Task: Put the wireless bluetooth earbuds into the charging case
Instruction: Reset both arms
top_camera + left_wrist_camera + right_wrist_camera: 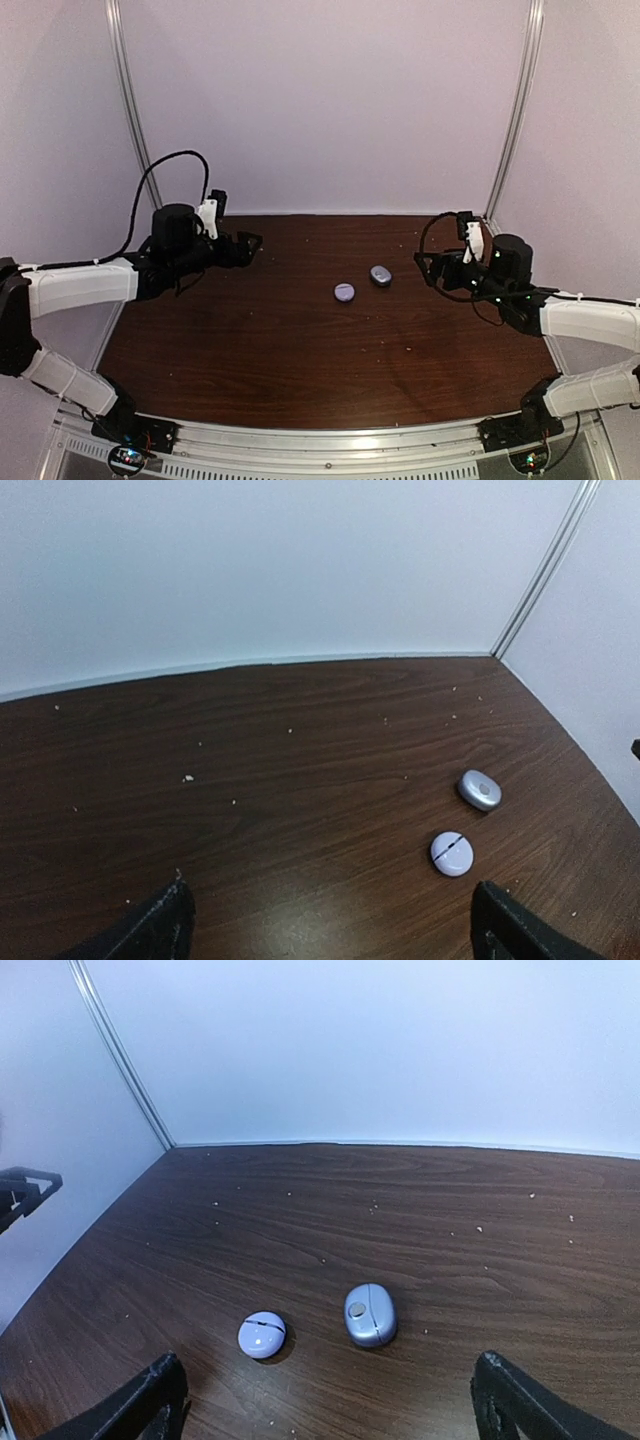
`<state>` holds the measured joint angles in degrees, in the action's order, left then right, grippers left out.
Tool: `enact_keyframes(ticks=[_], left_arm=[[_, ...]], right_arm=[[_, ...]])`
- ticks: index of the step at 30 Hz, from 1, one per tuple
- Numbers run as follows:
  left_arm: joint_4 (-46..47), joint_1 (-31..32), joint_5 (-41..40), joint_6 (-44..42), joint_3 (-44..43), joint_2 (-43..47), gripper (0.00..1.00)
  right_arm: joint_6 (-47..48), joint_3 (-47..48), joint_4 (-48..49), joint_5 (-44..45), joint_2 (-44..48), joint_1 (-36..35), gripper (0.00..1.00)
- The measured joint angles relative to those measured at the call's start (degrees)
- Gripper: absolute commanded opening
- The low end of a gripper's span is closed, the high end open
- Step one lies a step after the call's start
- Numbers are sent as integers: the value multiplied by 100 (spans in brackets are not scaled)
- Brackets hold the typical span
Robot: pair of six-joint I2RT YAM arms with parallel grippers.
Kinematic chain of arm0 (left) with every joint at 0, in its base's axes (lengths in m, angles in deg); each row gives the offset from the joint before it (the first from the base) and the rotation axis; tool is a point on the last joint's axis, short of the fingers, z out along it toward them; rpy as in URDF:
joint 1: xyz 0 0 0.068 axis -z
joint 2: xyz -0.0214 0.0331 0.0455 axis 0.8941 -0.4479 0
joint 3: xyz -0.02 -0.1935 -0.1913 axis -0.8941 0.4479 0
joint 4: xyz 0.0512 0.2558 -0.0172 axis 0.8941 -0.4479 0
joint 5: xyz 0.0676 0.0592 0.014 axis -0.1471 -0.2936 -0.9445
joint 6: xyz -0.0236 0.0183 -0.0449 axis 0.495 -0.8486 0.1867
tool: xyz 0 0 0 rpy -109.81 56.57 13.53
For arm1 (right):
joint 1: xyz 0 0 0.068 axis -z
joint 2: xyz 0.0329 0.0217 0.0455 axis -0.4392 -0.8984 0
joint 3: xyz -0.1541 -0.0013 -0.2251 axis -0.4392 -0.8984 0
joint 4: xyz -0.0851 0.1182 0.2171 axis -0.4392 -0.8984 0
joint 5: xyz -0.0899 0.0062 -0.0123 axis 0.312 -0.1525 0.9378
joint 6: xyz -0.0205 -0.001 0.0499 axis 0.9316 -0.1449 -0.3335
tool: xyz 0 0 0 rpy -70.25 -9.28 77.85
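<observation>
Two small closed cases lie on the dark wood tabletop [250,340], a little right of its middle and in the far half. The pale round case [344,292] sits nearer and to the left, and a thin dark seam runs across its lid in the left wrist view. The grey oval case [380,275] lies just beside it, farther and to the right, with a small round dimple on top; the two are close but not touching. Pale specks [187,778] are scattered over the wood, mostly toward the far edge. None of them is an earbud, they are too small. The left pincer [248,243] hangs above the far left part of the tabletop, well apart from the cases. It stands wide, with its dark fingers [160,925] at opposite lower corners of its own camera's view and nothing between them. The right pincer [424,268] hangs at the far right, pointing left toward the cases and near the oval one. It too stands wide and holds nothing, its fingers [150,1400] framing both cases from a short way back.
</observation>
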<state>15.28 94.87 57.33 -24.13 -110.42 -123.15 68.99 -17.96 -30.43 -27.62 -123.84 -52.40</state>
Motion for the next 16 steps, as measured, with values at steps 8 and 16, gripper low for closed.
enact_keyframes(ticks=[8, 16], left_arm=[[245, -63, 348, 297, 468, -686, 98], [625, -63, 476, 437, 658, -938, 98]], right_arm=[[-455, -1117, 780, 439, 2, 4, 100], [-636, -1318, 1305, 750, -243, 4, 100]])
